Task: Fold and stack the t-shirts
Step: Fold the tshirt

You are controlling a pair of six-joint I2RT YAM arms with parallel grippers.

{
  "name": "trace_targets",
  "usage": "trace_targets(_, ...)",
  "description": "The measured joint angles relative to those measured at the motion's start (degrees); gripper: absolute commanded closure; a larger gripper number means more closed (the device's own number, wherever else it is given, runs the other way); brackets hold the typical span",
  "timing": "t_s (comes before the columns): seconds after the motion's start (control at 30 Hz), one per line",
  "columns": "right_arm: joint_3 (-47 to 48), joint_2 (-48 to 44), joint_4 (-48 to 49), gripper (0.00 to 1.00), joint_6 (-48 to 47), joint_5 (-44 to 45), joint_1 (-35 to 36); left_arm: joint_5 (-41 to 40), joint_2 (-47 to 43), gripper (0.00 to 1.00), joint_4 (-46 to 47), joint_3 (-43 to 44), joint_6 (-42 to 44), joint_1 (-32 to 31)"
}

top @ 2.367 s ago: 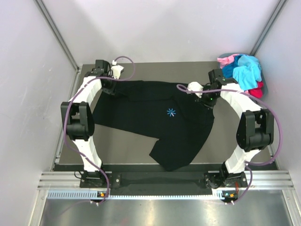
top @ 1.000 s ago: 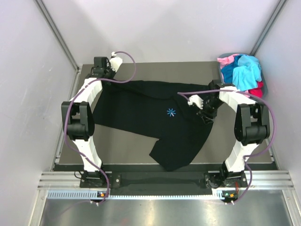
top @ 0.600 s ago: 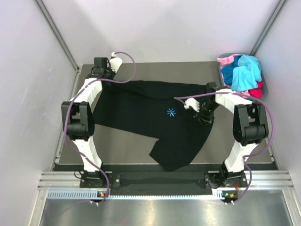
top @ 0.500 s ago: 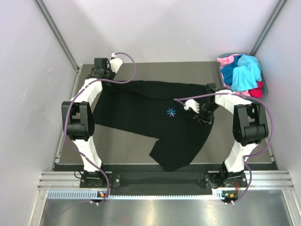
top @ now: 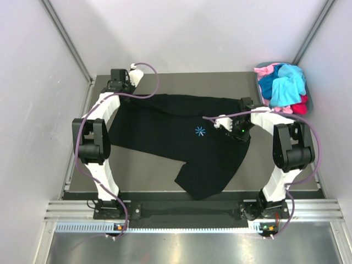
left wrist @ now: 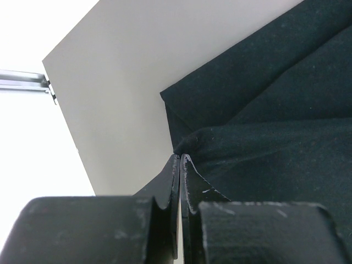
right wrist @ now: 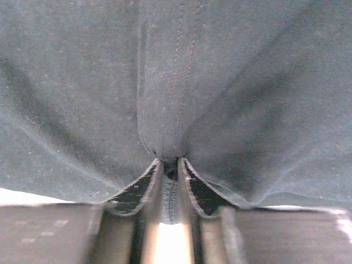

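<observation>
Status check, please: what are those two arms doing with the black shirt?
Left gripper shut on shirt edge. Right gripper pinching a fold. Shirt partly folded. Other clothes piled aside, far right.

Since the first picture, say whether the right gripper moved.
Yes. The right gripper, clamping the black t-shirt, dropped lower in view, away from the basket.

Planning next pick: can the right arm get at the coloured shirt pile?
Probably not yet. The coloured shirt pile sits close, nothing between, but the right arm has its jaws shut on the black t-shirt.
</observation>
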Motion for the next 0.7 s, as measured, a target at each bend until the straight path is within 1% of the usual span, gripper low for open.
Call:
trace_targets(0.07, -0.17, -0.33, 0.63, 0.86, 0.42, 0.37, 0.0, 0.0, -0.13, 1.0, -0.04, -0.15, 0.02, 0.0)
trace_targets(0.17, -0.83, -1.31, 1.27, 0.89, 0.87, 1.09, 0.0, 0.15, -0.5, 1.0, -0.15, -0.2, 0.02, 0.0)
trace_targets(0.37, 0.31, -5.2, 0.35, 0.91, 1.46, 2.12, 0.0, 1.36, -1.79, 1.0, -0.31, -0.33, 0.02, 0.0)
trace_targets(0.47, 3.28, -6.86, -1.09, 0.93, 2.16, 2.36, 0.0, 2.25, -2.6, 1.0, -0.35, -0.44, 0.13, -0.04)
trace_targets(0.6, 9.29, -9.05, -2.38, 1.0, 3.85, 2.95, -0.07, 3.34, -3.69, 1.0, 0.02, -0.7, 0.24, -0.09)
trace_targets(0.7, 14.01, -9.29, -2.38, 1.0, 7.02, 3.13, -0.83, 3.32, -4.2, 1.0, 1.62, -1.55, 0.02, -0.15)
